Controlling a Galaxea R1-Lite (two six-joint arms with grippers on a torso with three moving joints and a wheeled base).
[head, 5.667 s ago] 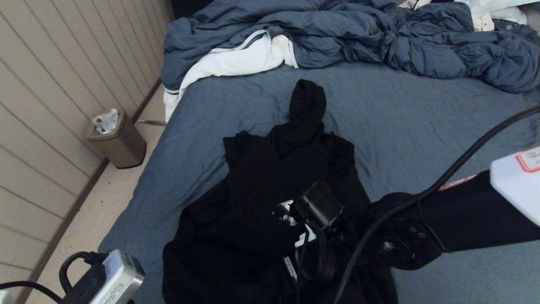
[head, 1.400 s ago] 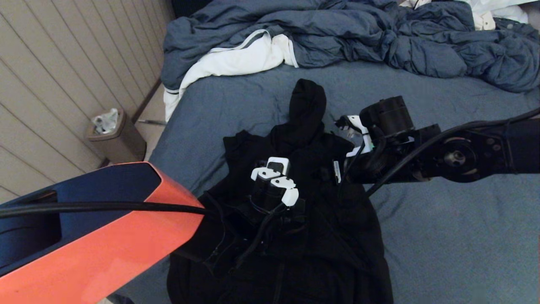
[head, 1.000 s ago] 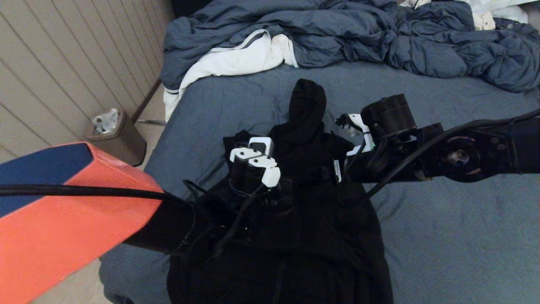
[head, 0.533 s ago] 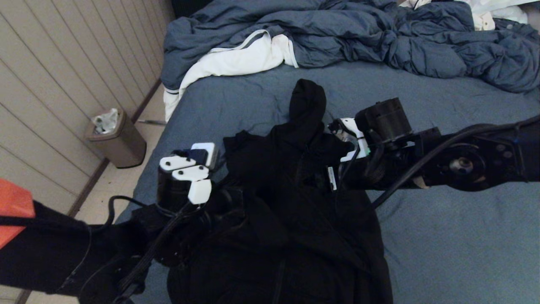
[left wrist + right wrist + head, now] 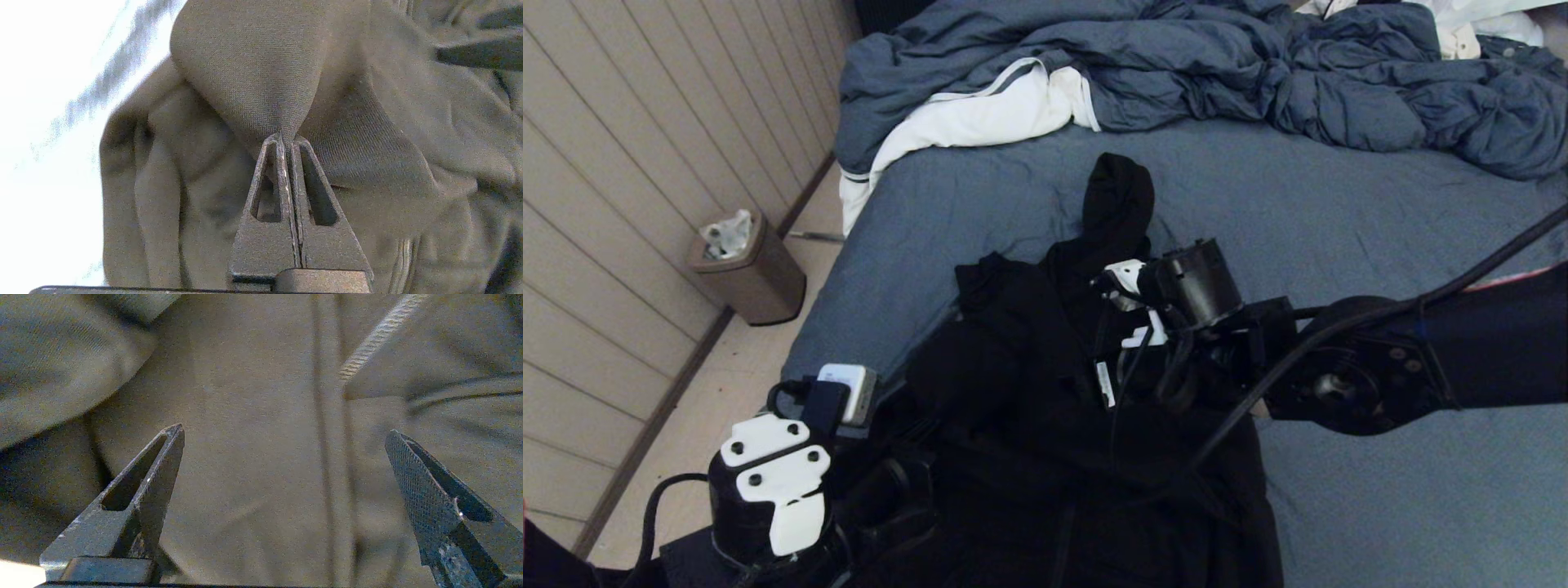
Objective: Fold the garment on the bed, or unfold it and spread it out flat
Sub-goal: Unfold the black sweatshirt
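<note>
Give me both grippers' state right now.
Left gripper: closed, pinching a fold of the hoodie.
Right gripper: open, holding nothing, above the hoodie.

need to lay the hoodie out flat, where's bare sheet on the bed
Bare sheet lies right of the hoodie, below the comforter; a smaller patch lies left of the hood, below the white cloth. The middle is crowded by both arms.

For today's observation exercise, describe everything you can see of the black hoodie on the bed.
The black hoodie lies rumpled on the blue-grey bed, its pointed hood toward the comforter. The fabric looks soft and knitted, with a zipper showing. The left gripper is shut on a pinched fold; the right gripper hovers open over the chest.
</note>
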